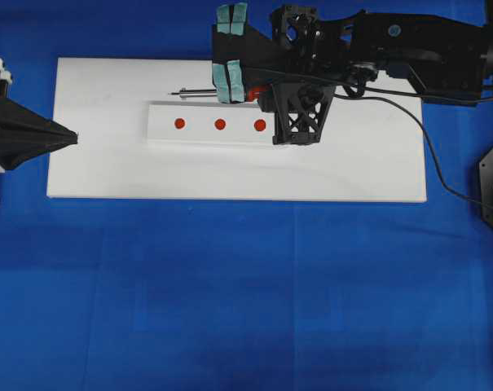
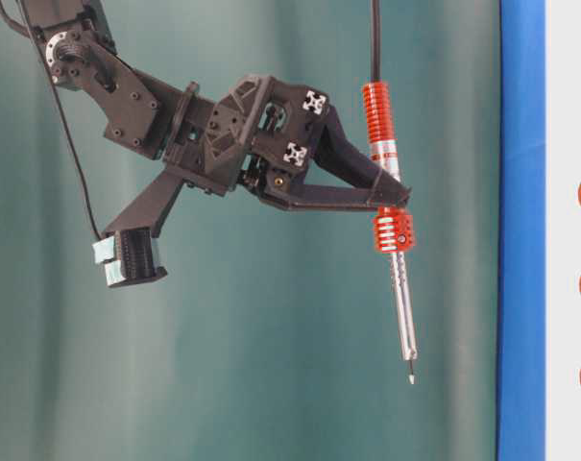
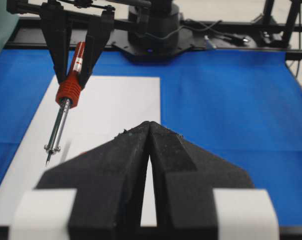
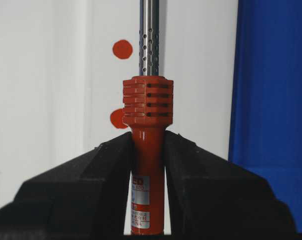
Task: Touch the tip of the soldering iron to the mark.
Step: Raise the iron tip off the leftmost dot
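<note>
My right gripper (image 4: 148, 142) is shut on the orange-red handle of the soldering iron (image 4: 148, 107), just behind its ribbed collar. The silver shaft (image 1: 201, 91) points left, and the tip (image 1: 174, 94) is near the back edge of a raised white strip (image 1: 160, 114). Three round red marks lie on that strip: left (image 1: 179, 124), middle (image 1: 220, 125) and right (image 1: 260, 125). From table level the tip (image 2: 411, 376) hangs in the air, well apart from the board (image 2: 570, 115). My left gripper (image 3: 150, 126) is shut and empty at the board's left edge (image 1: 67, 137).
A white board (image 1: 107, 175) lies on blue cloth (image 1: 230, 293). The iron's black cord (image 1: 409, 114) trails right over the board to the table's right side. The right arm (image 1: 376, 45) spans the board's back right part.
</note>
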